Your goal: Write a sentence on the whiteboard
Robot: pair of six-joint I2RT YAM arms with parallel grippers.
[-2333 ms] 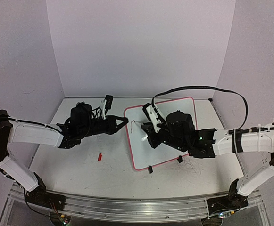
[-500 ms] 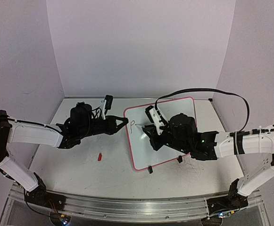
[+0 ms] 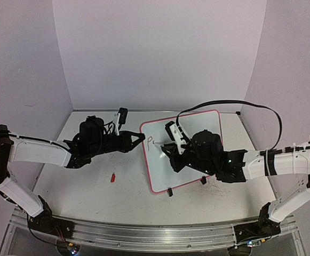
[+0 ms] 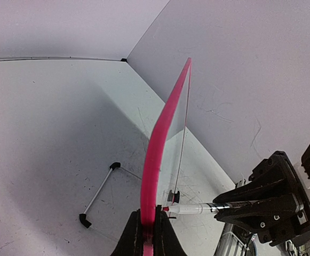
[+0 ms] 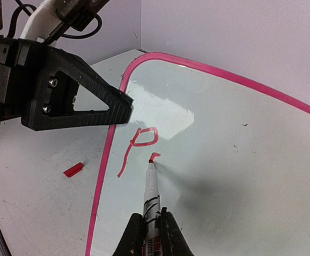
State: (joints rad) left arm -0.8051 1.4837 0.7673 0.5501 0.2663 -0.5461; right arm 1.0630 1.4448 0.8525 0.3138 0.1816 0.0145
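Right hand (image 5: 150, 226): jaws closed on the marker (image 5: 151, 194), whose long axis runs straight out from the hand, its red tip touching the whiteboard (image 5: 240, 160) just right of and slightly below the finished "P". The sentence (image 5: 140, 141) so far consists of that letter plus a short starting stroke at the tip, set close to the board's left frame. Unwritten surface extends rightward from the tip; in my judgement the next strokes must travel that way. Left hand (image 4: 146, 234): jaws clamped on the pink frame at the left edge, just beside the lettering, apparently steadying the board, which sits on the desk (image 3: 85, 186).
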